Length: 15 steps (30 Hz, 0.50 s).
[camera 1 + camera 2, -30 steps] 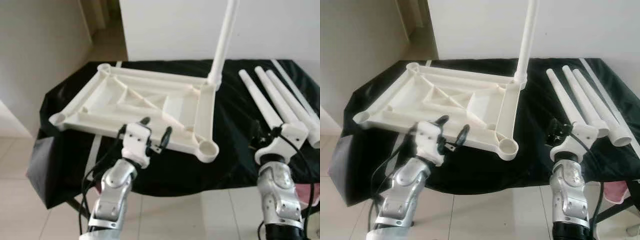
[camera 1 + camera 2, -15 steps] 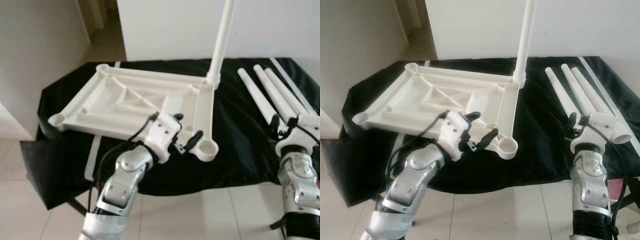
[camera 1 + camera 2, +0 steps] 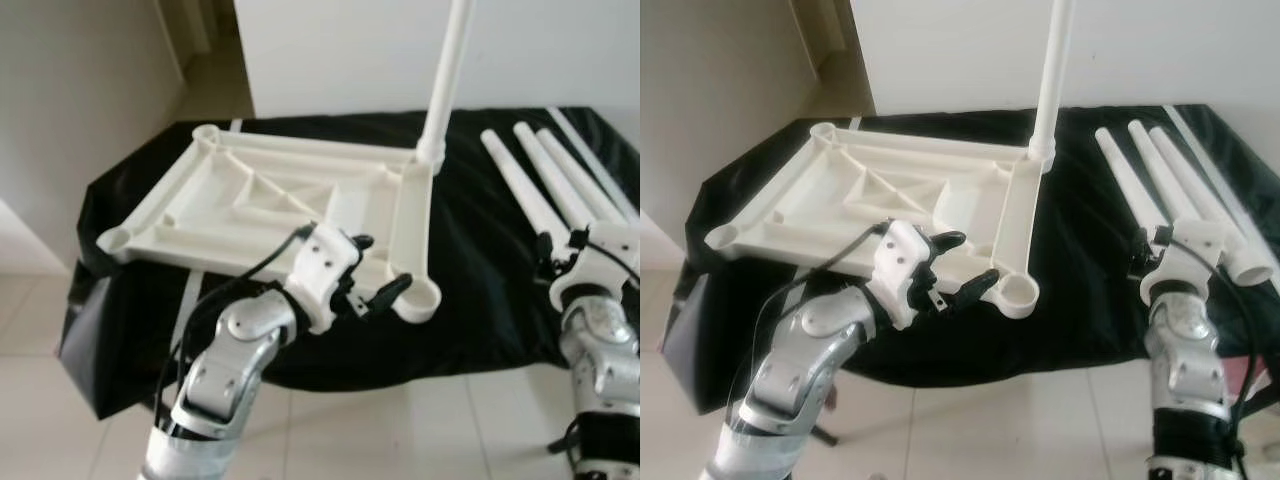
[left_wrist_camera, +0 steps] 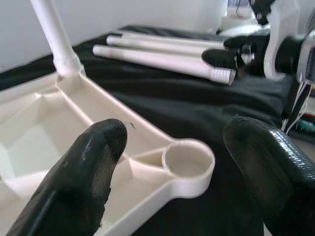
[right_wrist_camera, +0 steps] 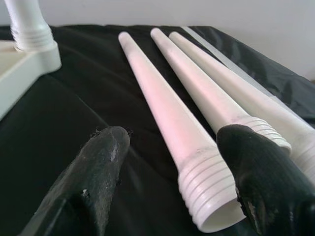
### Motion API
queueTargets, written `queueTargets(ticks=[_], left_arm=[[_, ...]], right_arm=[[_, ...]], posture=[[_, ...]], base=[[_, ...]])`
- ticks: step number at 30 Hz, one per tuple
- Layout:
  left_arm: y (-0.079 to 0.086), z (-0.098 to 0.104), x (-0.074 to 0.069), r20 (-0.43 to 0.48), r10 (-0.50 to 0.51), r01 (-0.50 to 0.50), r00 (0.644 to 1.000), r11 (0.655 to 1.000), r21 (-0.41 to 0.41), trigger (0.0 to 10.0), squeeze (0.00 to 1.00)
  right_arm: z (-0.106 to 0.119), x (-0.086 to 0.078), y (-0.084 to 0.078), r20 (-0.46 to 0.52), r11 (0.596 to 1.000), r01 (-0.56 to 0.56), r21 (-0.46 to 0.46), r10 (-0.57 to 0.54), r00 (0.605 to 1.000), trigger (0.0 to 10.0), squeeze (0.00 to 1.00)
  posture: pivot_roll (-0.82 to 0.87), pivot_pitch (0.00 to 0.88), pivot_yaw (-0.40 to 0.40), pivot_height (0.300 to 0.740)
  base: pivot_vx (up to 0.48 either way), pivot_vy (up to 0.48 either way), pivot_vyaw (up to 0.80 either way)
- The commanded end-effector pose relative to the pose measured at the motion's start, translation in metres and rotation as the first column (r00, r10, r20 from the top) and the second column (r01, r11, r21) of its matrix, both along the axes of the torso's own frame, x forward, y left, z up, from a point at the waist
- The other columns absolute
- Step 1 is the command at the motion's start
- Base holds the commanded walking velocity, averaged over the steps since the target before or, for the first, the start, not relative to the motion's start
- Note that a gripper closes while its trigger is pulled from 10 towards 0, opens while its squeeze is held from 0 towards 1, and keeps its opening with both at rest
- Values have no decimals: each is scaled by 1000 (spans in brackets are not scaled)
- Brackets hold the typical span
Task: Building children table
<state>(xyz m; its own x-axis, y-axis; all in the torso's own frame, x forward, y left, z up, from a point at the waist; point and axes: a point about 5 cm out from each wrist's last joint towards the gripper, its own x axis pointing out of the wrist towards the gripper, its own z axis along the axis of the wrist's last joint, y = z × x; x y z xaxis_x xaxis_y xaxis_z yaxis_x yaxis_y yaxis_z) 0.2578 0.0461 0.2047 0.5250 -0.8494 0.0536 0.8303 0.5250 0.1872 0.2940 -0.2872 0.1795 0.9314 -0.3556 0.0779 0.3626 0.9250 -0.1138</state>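
The white plastic tabletop (image 3: 270, 200) lies upside down on the black cloth. One white leg (image 3: 447, 80) stands upright, screwed into its far right corner. Three loose legs (image 3: 530, 190) lie side by side to the right. My left gripper (image 3: 380, 265) is open and hovers just beside the empty near right corner socket (image 4: 187, 160). My right gripper (image 3: 1137, 256) is open at the near ends of the loose legs. The threaded end of the nearest leg (image 5: 206, 196) lies between its fingers, untouched.
A black cloth (image 3: 470, 260) covers the work table and hangs over its front edge. A thin white strip (image 3: 590, 150) lies beyond the loose legs. A white wall stands behind the table, and pale tiled floor (image 3: 380, 430) lies in front.
My left gripper has swung right along the tabletop's near edge to the corner socket. My right gripper has moved right to the ends of the loose legs.
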Motion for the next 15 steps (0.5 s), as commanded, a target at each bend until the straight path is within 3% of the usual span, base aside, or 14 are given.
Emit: queueTargets(ticks=[1, 15], left_arm=[[3, -1, -4, -22, -3, 3, 1000, 1000, -3, 10000, 0], [9, -1, -12, -88, 15, -15, 996, 1000, 5, 10000, 0]], right_arm=[[-3, 0, -1, -26, 1000, 2, 0, -2, 1000, 10000, 0], [5, -1, -8, -36, 997, 72, -17, -73, 997, 10000, 0]], posture=[[-9, 146, 86, 740], [6, 209, 92, 740]], base=[[0, 0, 0], [0, 0, 0]])
